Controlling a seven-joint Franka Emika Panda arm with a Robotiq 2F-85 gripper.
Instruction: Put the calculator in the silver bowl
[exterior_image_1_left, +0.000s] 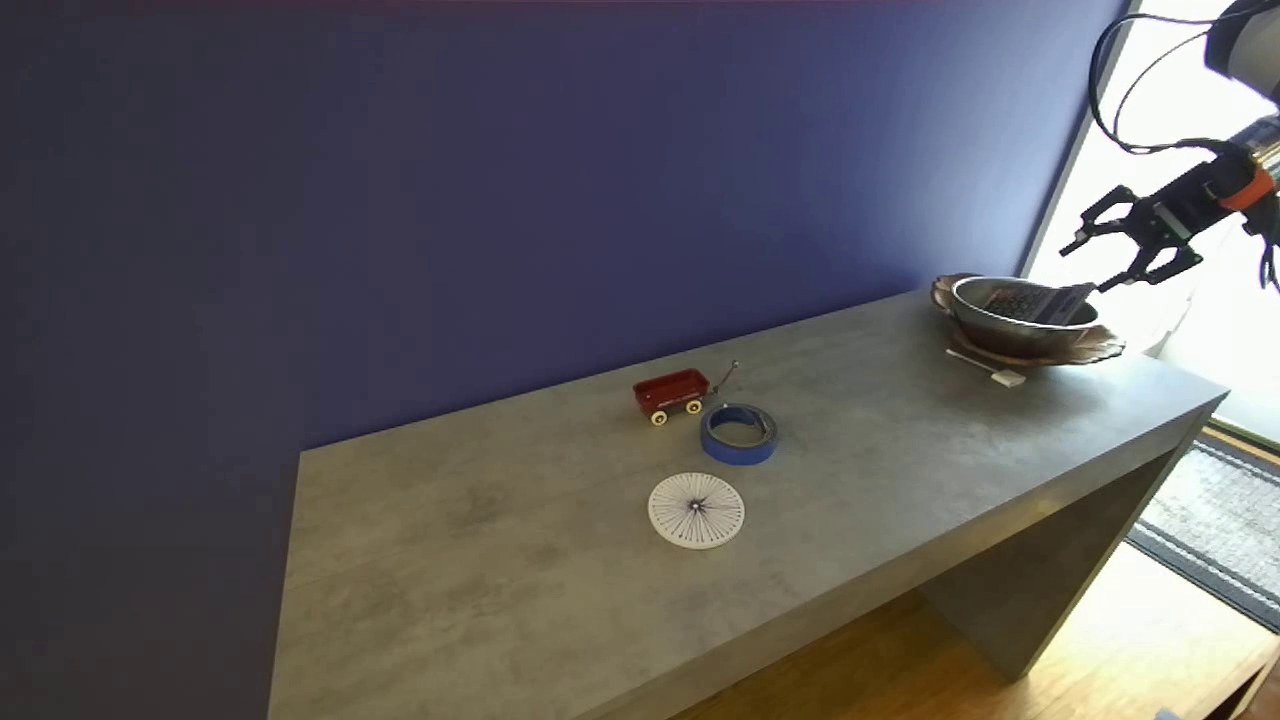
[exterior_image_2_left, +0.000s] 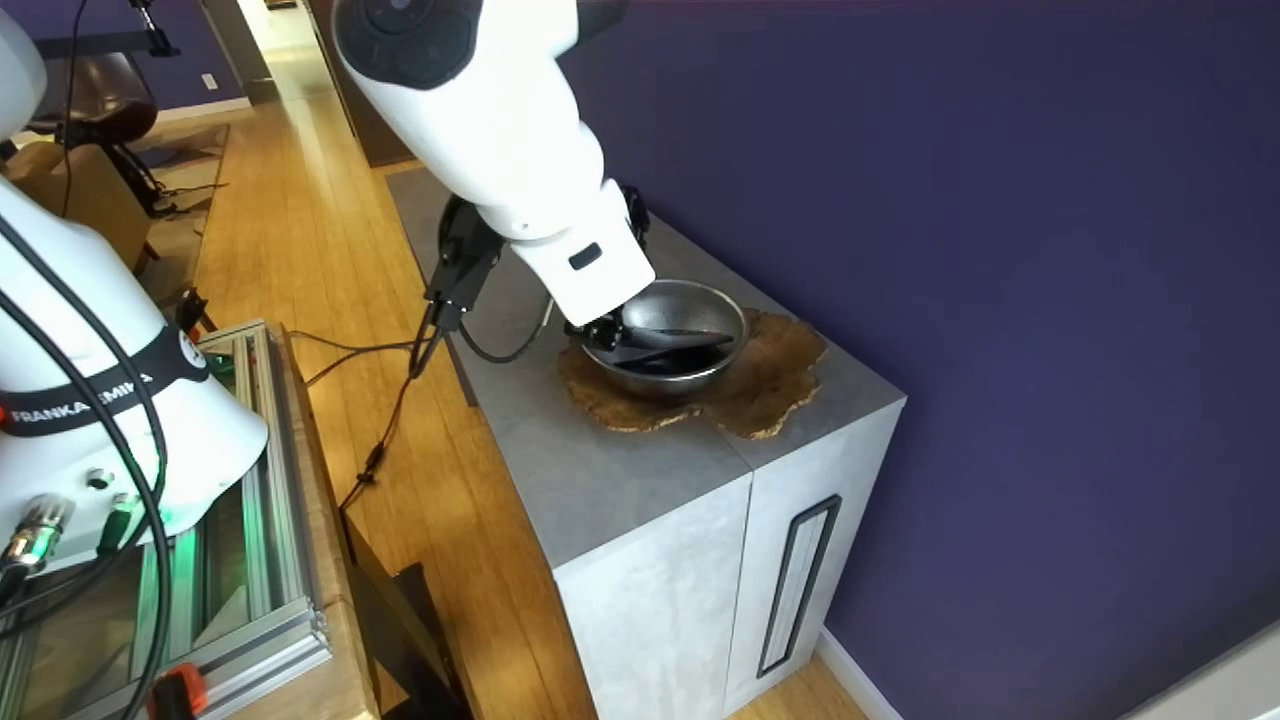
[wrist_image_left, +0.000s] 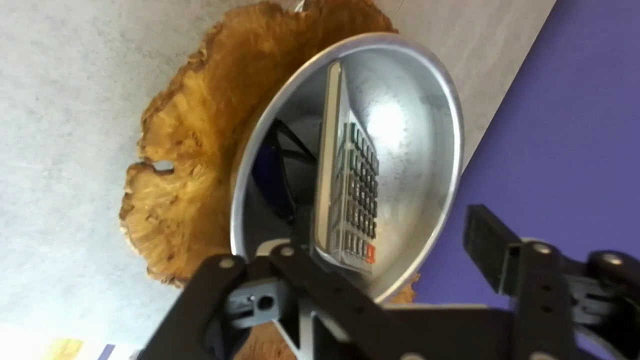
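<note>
The silver bowl (exterior_image_1_left: 1008, 333) stands on a wooden slab at the table's end. It also shows in an exterior view (exterior_image_2_left: 697, 296) and in the wrist view (wrist_image_left: 410, 120). The grey calculator (wrist_image_left: 356, 200) lies inside it, tilted on its long side, its keys facing the bowl's right wall. In an exterior view the calculator (exterior_image_1_left: 1062, 305) has one end rising above the rim; it also shows edge-on (exterior_image_2_left: 680, 339). My gripper (exterior_image_1_left: 1086, 268) is open and above the bowl's rim, close to that end. In the wrist view the gripper (wrist_image_left: 397, 237) has nothing between its fingers. Touch cannot be told.
The wooden slab (wrist_image_left: 190, 210) sticks out around the bowl. Something dark (wrist_image_left: 272, 177) lies beside the calculator in the bowl. A small brush (exterior_image_1_left: 1005, 377), red wagon (exterior_image_1_left: 672, 392), blue ring (exterior_image_1_left: 740, 452) and white disc (exterior_image_1_left: 696, 510) lie on the table. A purple wall (exterior_image_2_left: 1000, 250) borders it.
</note>
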